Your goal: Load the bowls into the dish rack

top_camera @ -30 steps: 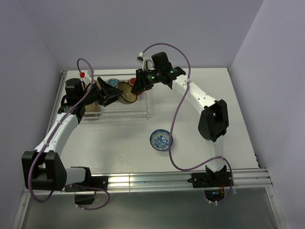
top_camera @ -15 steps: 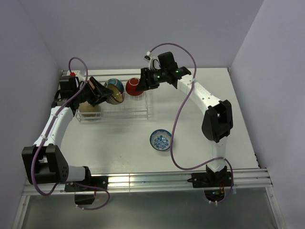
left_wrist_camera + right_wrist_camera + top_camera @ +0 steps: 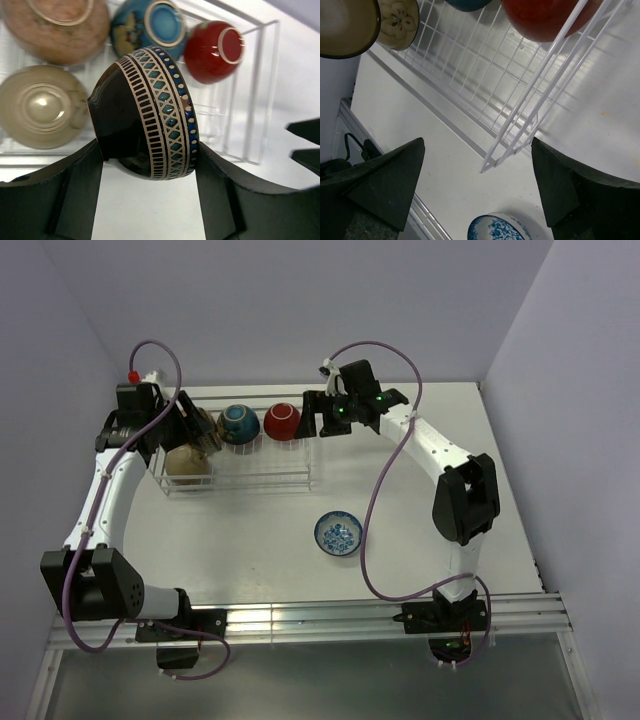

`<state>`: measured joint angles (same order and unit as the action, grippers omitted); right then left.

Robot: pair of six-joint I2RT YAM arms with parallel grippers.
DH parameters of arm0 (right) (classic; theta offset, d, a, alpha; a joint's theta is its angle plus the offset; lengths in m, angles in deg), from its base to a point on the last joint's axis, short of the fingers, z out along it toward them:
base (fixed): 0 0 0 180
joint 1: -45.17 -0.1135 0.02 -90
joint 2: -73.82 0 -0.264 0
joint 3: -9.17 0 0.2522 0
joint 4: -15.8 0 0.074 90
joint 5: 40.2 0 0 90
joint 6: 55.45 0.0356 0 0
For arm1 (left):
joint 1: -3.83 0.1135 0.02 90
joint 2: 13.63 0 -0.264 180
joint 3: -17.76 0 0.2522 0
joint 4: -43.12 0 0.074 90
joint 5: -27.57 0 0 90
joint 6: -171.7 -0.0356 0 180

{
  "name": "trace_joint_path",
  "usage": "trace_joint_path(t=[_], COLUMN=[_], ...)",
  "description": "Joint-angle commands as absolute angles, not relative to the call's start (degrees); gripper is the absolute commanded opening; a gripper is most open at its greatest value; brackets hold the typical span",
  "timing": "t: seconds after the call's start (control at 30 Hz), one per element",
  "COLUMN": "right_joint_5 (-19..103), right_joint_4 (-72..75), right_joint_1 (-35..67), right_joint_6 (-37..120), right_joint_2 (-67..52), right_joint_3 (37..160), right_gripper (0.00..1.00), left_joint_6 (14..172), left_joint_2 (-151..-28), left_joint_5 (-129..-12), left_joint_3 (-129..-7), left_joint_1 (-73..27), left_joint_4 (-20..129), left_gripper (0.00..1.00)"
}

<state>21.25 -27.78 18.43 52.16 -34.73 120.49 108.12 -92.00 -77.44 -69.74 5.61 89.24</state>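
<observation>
Left gripper (image 3: 148, 157): jaws clamped on black ceramic bowl with patterned band (image 3: 145, 110), held on edge above white wire dish rack (image 3: 290, 480).
Right gripper (image 3: 479, 150): jaws apart, empty, beside the rack's right end.
Handling: lower into a free gap between neighbours; release only once seated.
Change since half a second ago: right gripper withdrawn from round red bowl (image 3: 282, 422); left arm drawn leftward.
</observation>
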Motion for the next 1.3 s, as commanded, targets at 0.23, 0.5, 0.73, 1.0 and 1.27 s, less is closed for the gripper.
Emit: trace_joint_path(t=[0.23,0.5,0.73,1.0,1.27], right_joint_5=[25.1,20.7,19.0,17.0,16.3], right_joint_4=[-29.0,-27.8,-27.2,-26.4,-26.8], right_joint_1=[18.6,18.5,18.5,18.5,18.5], right_joint_6=[51.6,54.0,55.2,56.3,55.6], right_joint_2=[-35.7,-38.8,-40.5,-42.5,-43.9], right_joint_3=[124.3,123.0,123.5,122.6,122.1], right_gripper=[0.84,0.68,0.63,0.55,0.46], left_joint_6=[97.9,95.7,93.4,91.3,90.2], left_joint_2=[-92.9,-98.3,-100.7,-104.1,-106.6], left_joint_5=[-62.7,-56.1,-51.2,-43.0,-40.6], left_joint_3=[-75.5,-79.3,-81.2,-82.0,-83.1], left_joint_1=[-2.5,-8.0,-11.0,-15.8,-17.2], left_joint_4=[91.1,96.2,97.8,100.2,102.5], left_gripper=[0.0,0.0,0.0,0.0,0.0])
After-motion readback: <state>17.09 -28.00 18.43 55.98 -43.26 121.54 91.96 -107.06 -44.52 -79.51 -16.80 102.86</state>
